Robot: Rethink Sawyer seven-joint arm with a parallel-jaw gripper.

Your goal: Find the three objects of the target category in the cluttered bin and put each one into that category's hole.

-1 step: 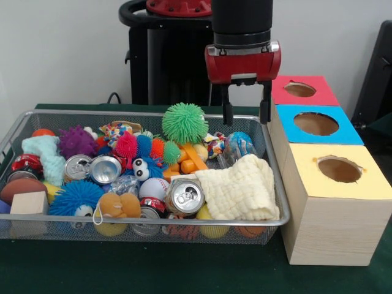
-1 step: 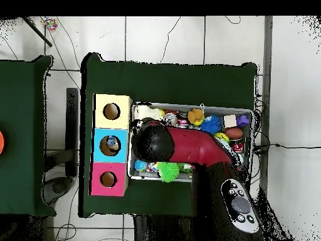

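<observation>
Above the bin's (image 1: 274,211) far right corner, my gripper (image 1: 247,113) hangs with its two fingers apart and nothing between them. There is open air under it. Just below sit a yellow cloth (image 1: 242,190) and a clear ball (image 1: 237,146). The red box (image 1: 303,90), blue box (image 1: 315,124) and yellow box (image 1: 339,170) line up touching the bin's right edge.

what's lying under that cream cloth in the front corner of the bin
The cream cloth drapes over the clutter by the wire bin's wall. A yellow ball and an orange ball peek out below its front edge. Anything else underneath is covered.
</observation>
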